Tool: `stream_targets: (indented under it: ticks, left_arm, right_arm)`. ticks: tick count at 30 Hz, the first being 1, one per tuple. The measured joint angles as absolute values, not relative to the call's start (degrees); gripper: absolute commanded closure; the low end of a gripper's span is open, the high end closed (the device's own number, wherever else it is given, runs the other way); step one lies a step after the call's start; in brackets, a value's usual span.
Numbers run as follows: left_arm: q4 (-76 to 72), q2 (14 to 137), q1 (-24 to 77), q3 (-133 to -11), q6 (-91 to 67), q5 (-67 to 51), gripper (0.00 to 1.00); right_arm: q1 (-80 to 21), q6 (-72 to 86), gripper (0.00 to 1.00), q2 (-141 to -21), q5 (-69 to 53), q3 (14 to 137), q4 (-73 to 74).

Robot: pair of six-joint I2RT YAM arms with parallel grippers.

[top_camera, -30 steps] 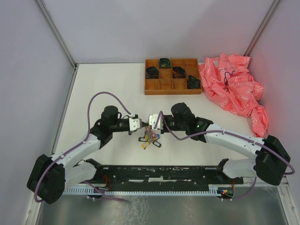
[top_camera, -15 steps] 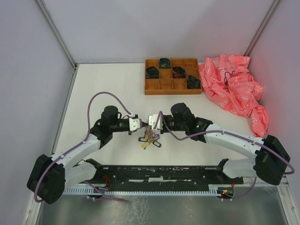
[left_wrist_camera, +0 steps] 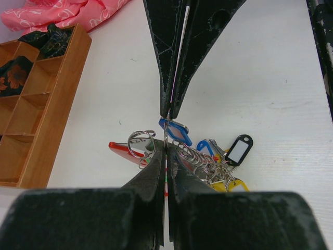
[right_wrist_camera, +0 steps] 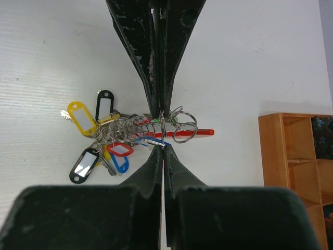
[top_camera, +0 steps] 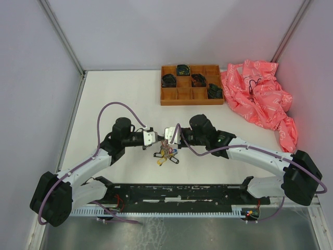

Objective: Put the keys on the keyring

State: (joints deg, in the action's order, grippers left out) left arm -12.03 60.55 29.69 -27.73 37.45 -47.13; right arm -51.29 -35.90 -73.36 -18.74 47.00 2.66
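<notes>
Where the two meet over the middle of the table [top_camera: 114, 94], left gripper [left_wrist_camera: 165, 156] and right gripper [right_wrist_camera: 162, 151] stand tip to tip, each clamped tight on the keyring [right_wrist_camera: 195, 125]. The keys [right_wrist_camera: 82, 117], tagged yellow, black, blue and red, are bunched just beside it. Far: wooden tray [top_camera: 190, 102]. Far right: crumpled pink bag [top_camera: 257, 99].
</notes>
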Motion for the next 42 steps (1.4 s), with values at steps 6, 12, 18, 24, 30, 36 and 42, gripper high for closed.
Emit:
stream_targets:
  ticks: [6, 12, 18, 24, 30, 36, 42]
  left_arm:
    - [-12.0, 60.6, 29.7, -27.7, 37.5, -47.1, 0.97]
    - [-12.0, 60.6, 29.7, -27.7, 37.5, -47.1, 0.97]
    - [-12.0, 60.6, 29.7, -27.7, 37.5, -47.1, 0.97]
    - [-12.0, 60.6, 29.7, -27.7, 37.5, -47.1, 0.97]
    - [-12.0, 60.6, 29.7, -27.7, 37.5, -47.1, 0.97]
    - [-11.9, 60.6, 29.7, -27.7, 37.5, -47.1, 0.97]
    - [-11.6, 60.6, 29.7, -27.7, 37.5, -47.1, 0.97]
  right_arm:
    - [-51.4, -35.9, 0.99, -73.4, -17.9, 47.0, 2.7]
    - [-51.4, -35.9, 0.99, -73.4, -17.8, 47.0, 2.7]
    - [-51.4, -35.9, 0.99, -73.4, -17.7, 47.0, 2.9]
    - [-51.4, -36.1, 0.99, -73.4, -17.5, 47.0, 3.1]
    - [-51.4, -36.1, 0.99, -73.4, -17.5, 47.0, 3.0]
    - [-51.6, -36.3, 0.99, -73.4, -17.9, 47.0, 3.1]
    - [-51.7, -36.3, 0.99, -73.4, -18.0, 47.0, 3.1]
